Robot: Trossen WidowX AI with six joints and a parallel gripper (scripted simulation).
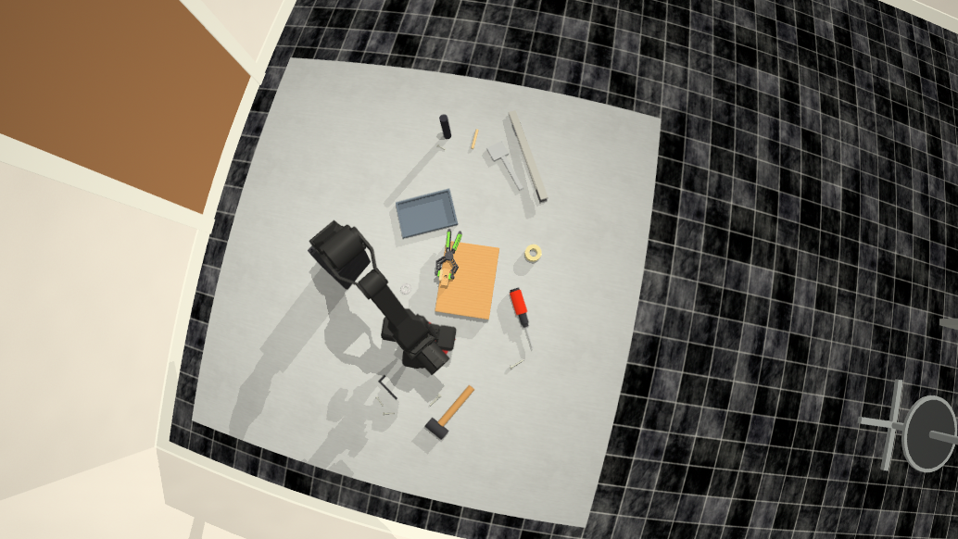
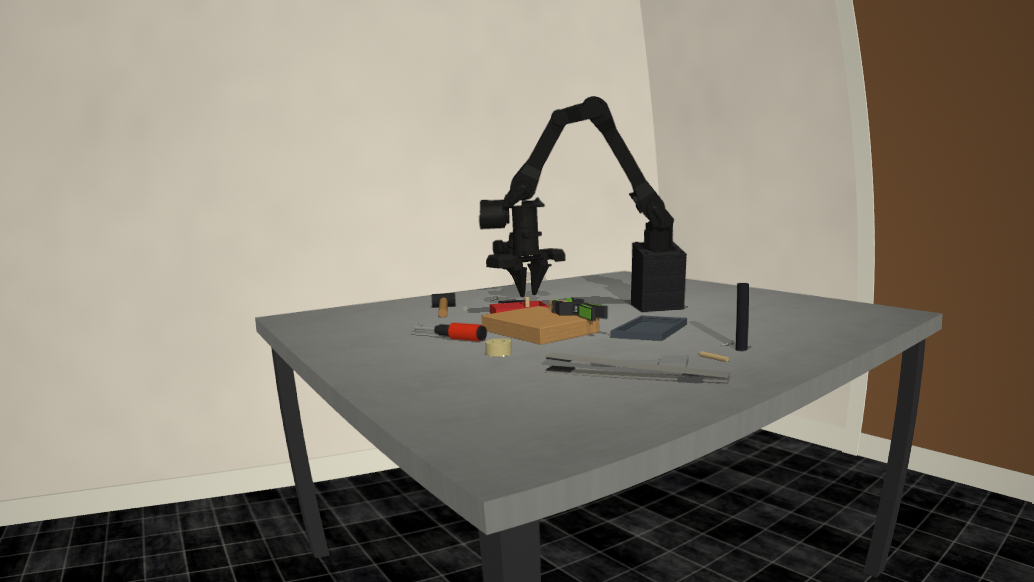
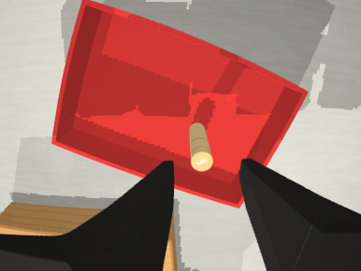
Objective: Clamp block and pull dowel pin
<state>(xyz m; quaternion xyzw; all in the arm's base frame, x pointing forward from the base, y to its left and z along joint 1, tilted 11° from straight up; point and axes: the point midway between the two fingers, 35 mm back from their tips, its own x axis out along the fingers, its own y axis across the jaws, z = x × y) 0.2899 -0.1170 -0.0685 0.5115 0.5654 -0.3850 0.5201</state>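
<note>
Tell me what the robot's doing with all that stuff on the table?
The robot has its gripper pointing down over a red tray. Its fingers are open, with the wooden peg between them, and it isn't holding it. I can't tell if the peg touches the tray's bottom. Over on the wooden board, the clamp is on the little block, whose hole faces up.
</note>
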